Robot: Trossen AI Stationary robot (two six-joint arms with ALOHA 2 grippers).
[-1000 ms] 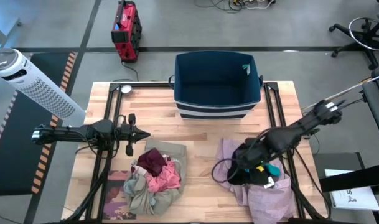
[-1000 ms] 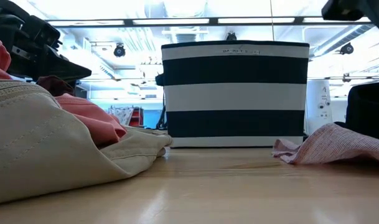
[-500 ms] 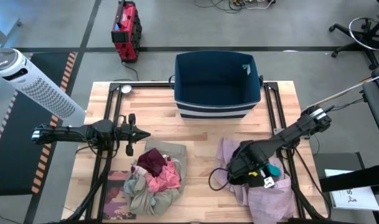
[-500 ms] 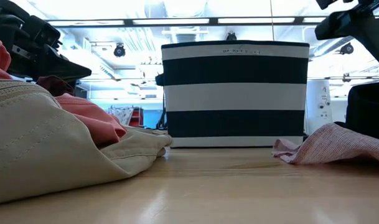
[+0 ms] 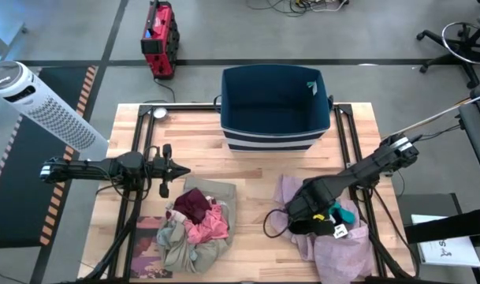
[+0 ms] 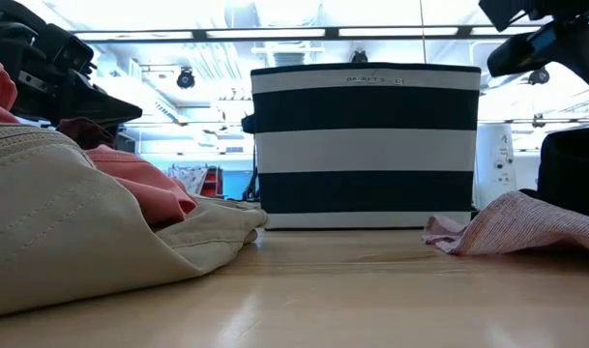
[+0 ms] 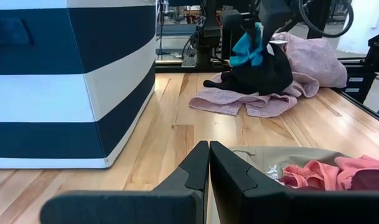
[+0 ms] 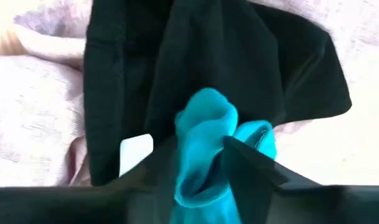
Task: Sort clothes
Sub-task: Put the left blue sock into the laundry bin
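A pile of clothes lies on the table's near left: maroon (image 5: 194, 203), pink (image 5: 212, 225), khaki-beige (image 5: 221, 192) and grey-green (image 5: 173, 238). On the near right a lilac-pink garment (image 5: 338, 252) lies spread, with a black garment (image 5: 301, 219) bunched on it. My right gripper (image 5: 334, 214) is over the black garment, closing on the small teal garment (image 8: 201, 134). My left gripper (image 5: 181, 170) is shut and empty, just beyond the left pile. My right gripper has a bunched fold of the teal garment (image 8: 205, 155) between its two fingers (image 8: 251, 163), coming from above and slanting down. The teal cloth sits just above the black garment (image 8: 208, 56). Whether the fingers also catch black cloth, I cannot tell.
A navy-and-white striped bin (image 5: 275, 106) stands open at the table's far middle. A flat book with a pinkish cover (image 5: 145, 246) lies at the near left, partly under the pile. A white tower fan (image 5: 42, 102) stands off the far left corner.
My right arm has swung toward the table's left and near edge and come lower over the black garment, whose left edge has stayed in place. The teal garment stays at the gripper.
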